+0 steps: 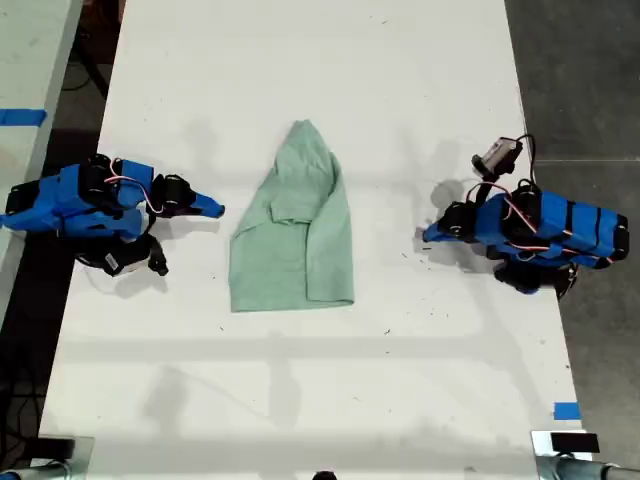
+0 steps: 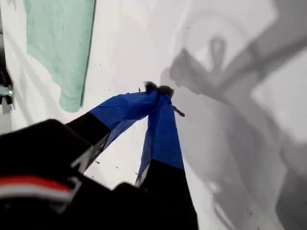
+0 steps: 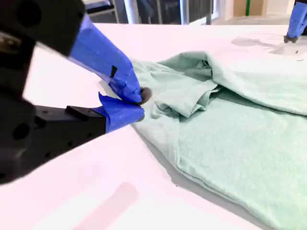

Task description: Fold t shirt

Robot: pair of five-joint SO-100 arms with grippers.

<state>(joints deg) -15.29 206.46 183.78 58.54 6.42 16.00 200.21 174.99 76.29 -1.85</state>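
The t shirt [image 1: 295, 235] is pale mint green and lies folded lengthwise on the white table [image 1: 300, 60], tapering to a point at its far end. In the exterior view's right, my first gripper [image 1: 428, 237] is shut and empty, a fair gap from the cloth. Its wrist view shows the blue fingertips [image 2: 153, 88] pressed together, with a corner of the t shirt [image 2: 60, 43] beyond. In the exterior view's left, my second gripper [image 1: 216, 210] is shut and empty, just short of the t shirt's edge [image 3: 230, 124]. Its tips [image 3: 140, 100] meet beside a rumpled fold.
Blue tape [image 1: 566, 410] marks the table near the exterior view's lower right. More blue tape [image 1: 22, 116] sits on a neighbouring surface at the exterior view's left. Dark floor borders the table on the exterior view's right. My first gripper [image 3: 293, 24] shows across the cloth in the second wrist view.
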